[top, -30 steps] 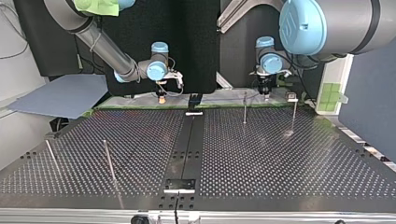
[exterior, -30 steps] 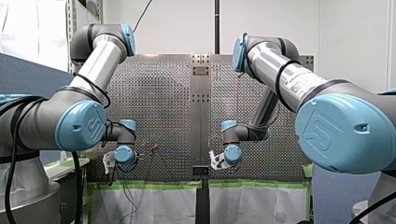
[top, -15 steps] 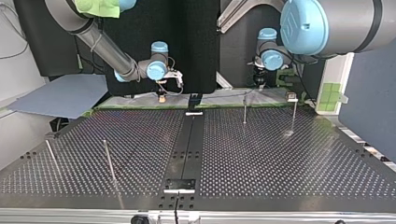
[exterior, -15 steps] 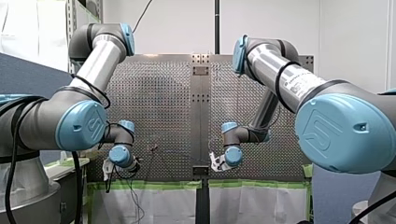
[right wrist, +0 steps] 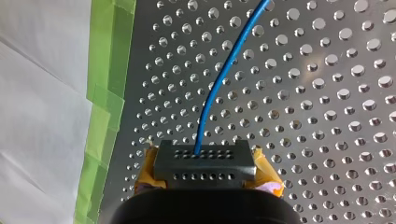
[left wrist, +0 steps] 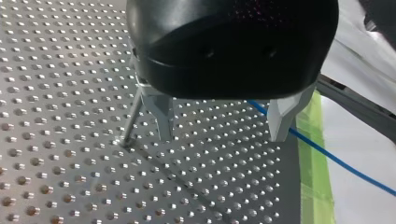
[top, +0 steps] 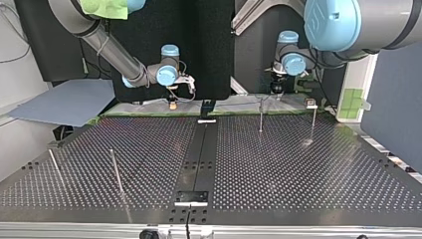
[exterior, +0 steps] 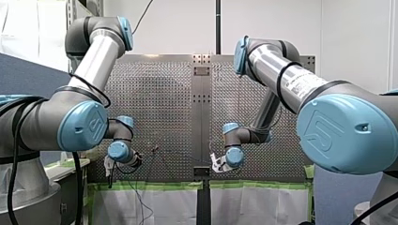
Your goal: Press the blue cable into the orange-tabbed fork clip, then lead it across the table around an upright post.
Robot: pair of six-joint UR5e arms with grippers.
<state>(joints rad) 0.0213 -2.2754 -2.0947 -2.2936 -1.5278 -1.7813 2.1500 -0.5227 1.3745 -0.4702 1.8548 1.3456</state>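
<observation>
Two metal fingers (left wrist: 161, 116) of my left gripper (left wrist: 222, 135) stand spread wide over the perforated table (left wrist: 70, 177), with mostly bare plate between them. One finger stands just beside a thin upright post (left wrist: 132, 116). The blue cable (left wrist: 336, 158) comes out from behind the other finger, on its outer side, and runs away over the green tape (left wrist: 312, 172) at the table's edge and onto the white sheet (left wrist: 364, 140) beyond. A short stretch of it also shows between the fingers.

At my right gripper (top: 172, 94), the wrist view shows the cable curving across the table and ending at a grey perforated block (right wrist: 203, 163). The block lies right ahead of the gripper's black body, with orange tabs (right wrist: 149, 170) showing at either side. Whether this gripper is spread or pressed together cannot be told.

Seen from the front, both arms fold down from raised elbows to wrists held low near that view's bottom table edge. My left wrist (exterior: 118, 151) is at the view's left and my right wrist (exterior: 233, 156) is near the centre seam.

From across the table, both grippers work along the far edge. My left one hangs just beyond the post, with a second post (top: 313, 122) to the right. Two more posts (top: 115, 169) lean at the near left, well apart from both grippers.
</observation>
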